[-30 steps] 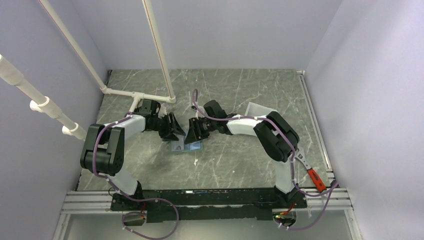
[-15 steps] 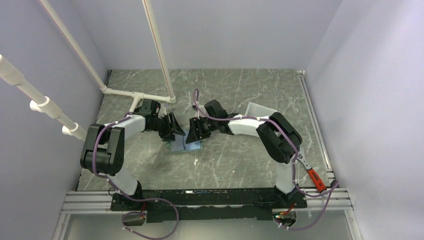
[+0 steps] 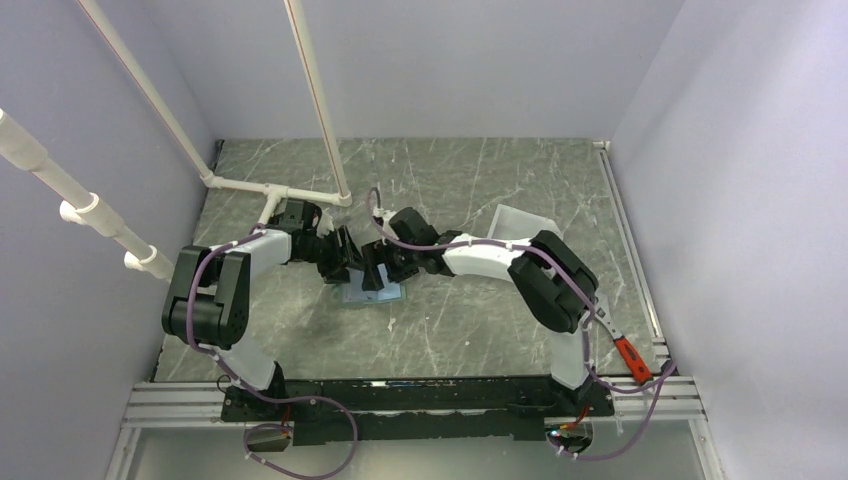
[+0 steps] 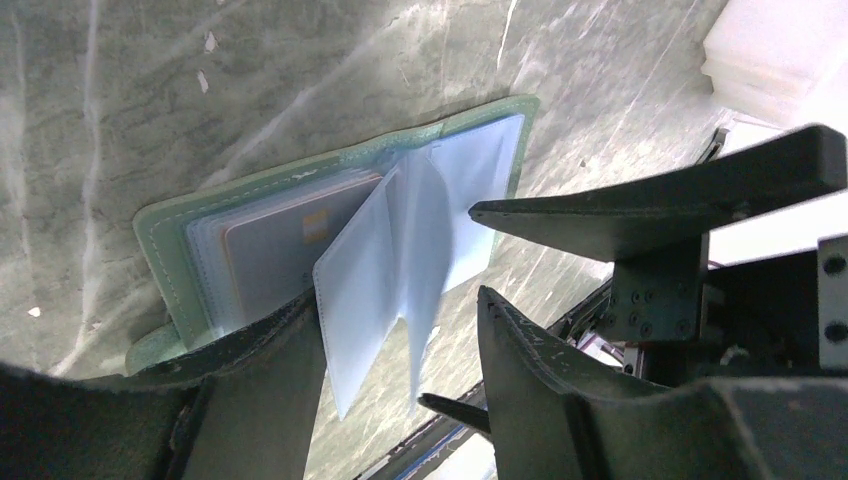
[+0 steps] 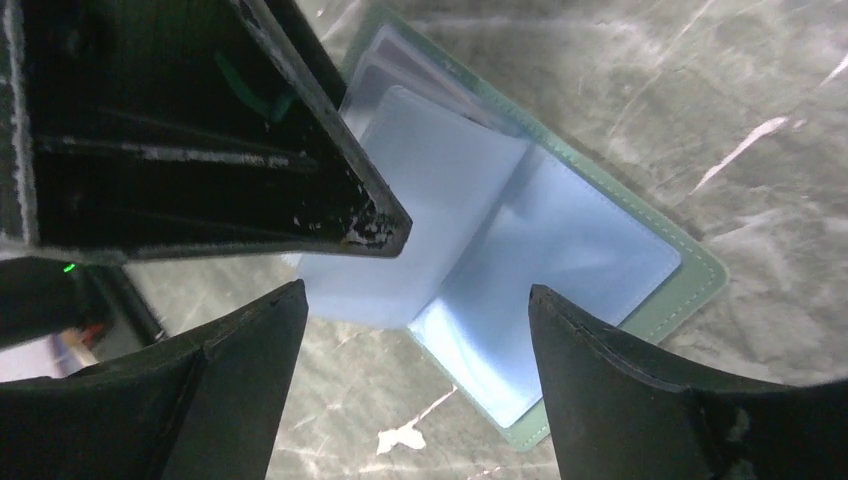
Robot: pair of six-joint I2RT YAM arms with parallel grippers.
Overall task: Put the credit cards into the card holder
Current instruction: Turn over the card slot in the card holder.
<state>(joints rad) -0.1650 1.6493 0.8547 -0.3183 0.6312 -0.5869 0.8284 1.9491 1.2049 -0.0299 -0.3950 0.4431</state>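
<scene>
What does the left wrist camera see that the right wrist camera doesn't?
Only the left wrist view shows a pale card with an orange patch, tucked in a sleeve, and the white bin in the corner. Only the right wrist view shows a tiny green light low on the left. Both show the open card holder, green outside and light blue inside, lying on the marble table.

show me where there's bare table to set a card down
Free: the near strip between the card holder and the base rail, and the back between the pipe frame and the white bin. Crowded: mid-table, where the left end effector and right end effector meet over it.
</scene>
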